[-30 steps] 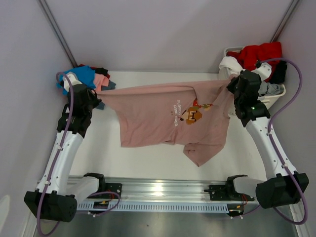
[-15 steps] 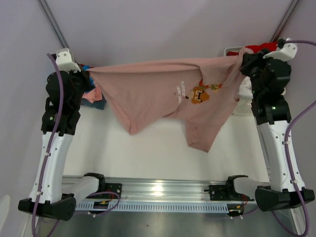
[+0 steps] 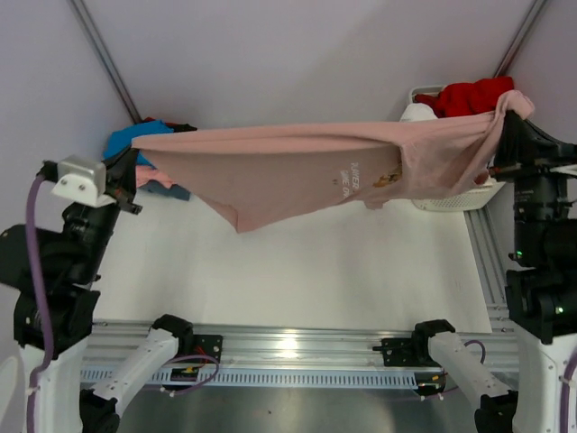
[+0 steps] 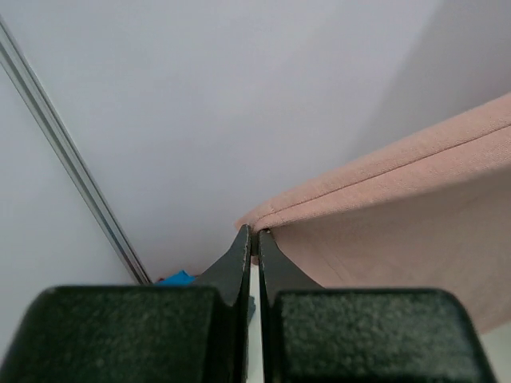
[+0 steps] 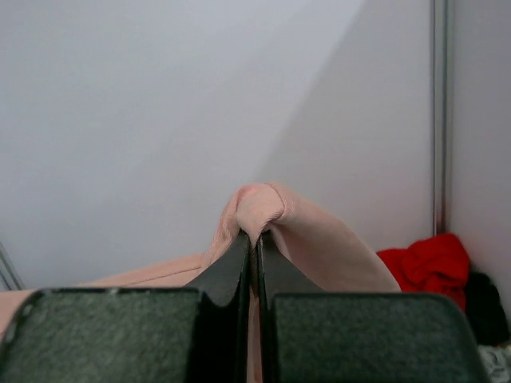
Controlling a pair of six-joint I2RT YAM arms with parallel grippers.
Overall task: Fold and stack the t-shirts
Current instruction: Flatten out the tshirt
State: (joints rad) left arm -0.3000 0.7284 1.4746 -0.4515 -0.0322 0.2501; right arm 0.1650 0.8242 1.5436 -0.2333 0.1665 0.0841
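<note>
Top external: left gripper (image 3: 132, 161) at 9 o'clock and right gripper (image 3: 505, 115) at 3 are clamping shut on the dusty-pink t-shirt (image 3: 297, 167), stretching it midair. Thin edge pinches are risking slip. Cloth is hanging over the laundry basket (image 3: 451, 200) and could snag.

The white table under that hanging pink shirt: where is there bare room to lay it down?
The table is bare from the metal rail at the near edge up to where the hanging pink shirt hides it. Crowded at the far corners: a heap of shirts left, the laundry basket right.
</note>
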